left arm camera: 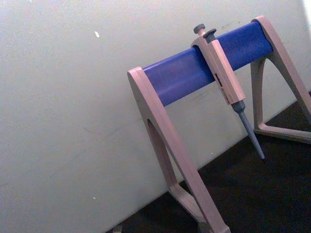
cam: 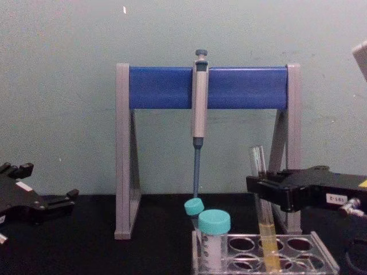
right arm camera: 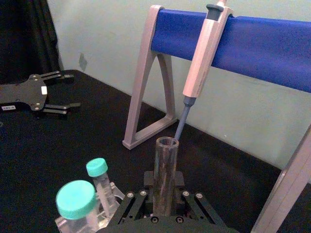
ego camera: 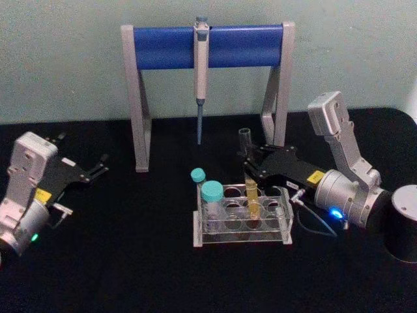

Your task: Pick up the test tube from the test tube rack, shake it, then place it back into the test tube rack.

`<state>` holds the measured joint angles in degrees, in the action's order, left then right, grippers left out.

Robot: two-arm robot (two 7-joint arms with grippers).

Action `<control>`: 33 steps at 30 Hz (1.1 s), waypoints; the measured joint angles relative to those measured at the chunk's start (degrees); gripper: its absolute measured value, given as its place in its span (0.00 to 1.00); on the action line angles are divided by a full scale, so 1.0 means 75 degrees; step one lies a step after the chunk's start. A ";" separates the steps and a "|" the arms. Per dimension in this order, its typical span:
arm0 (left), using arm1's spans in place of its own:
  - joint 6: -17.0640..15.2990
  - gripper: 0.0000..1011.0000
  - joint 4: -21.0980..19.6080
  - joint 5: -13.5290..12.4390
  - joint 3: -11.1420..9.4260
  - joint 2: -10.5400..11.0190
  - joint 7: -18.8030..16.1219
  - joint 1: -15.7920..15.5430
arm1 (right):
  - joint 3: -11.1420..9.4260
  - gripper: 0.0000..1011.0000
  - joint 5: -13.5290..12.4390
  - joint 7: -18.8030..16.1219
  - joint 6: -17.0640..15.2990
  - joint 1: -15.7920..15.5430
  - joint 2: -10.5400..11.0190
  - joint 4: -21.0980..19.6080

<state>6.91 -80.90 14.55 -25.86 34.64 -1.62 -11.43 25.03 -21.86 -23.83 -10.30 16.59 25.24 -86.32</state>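
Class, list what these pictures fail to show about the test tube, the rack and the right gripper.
- Right wrist view: the right gripper hides the test tube below mid-height, liquid included.
- Chest view: the lower edge cuts off the tube's foot and the base of the test tube rack.
- Chest view: the gripper's white label is too small to read.

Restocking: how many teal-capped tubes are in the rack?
2. The wide-capped tube stands at the test tube rack's near-left corner, the narrower tube behind it. None looks hidden. The right tool grips the capless test tube.

Silver arms (ego camera: 345, 147), black end effectors (ego camera: 99, 164) (ego camera: 248, 163)
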 joint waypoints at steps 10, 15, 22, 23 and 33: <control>0.0000 0.99 0.0000 0.0000 0.0000 0.0000 0.0000 0.0000 | -0.0001 0.23 -0.0003 0.0000 0.0000 0.0000 0.0000 -0.0001; 0.0000 0.99 0.0000 0.0000 0.0000 0.0000 0.0000 0.0000 | 0.0000 0.23 -0.0003 0.0000 0.0000 0.0000 0.0000 -0.0001; 0.0000 0.99 0.0000 0.0000 0.0000 0.0000 0.0000 0.0000 | -0.0201 0.23 -0.0268 -0.0227 0.0318 -0.0105 0.0015 -0.0111; 0.0000 0.99 0.0000 0.0000 0.0000 0.0000 0.0000 0.0000 | -0.0247 0.23 -0.0349 -0.0270 0.0362 -0.0126 0.0016 -0.0140; 0.0000 0.99 0.0000 0.0000 0.0000 0.0000 0.0000 0.0000 | -0.0857 0.23 -0.1395 -0.0536 0.0973 -0.0365 0.0070 -0.0695</control>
<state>6.91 -80.90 14.55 -25.86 34.65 -1.62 -11.43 18.60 -32.32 -27.85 -3.01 13.85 25.77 -91.53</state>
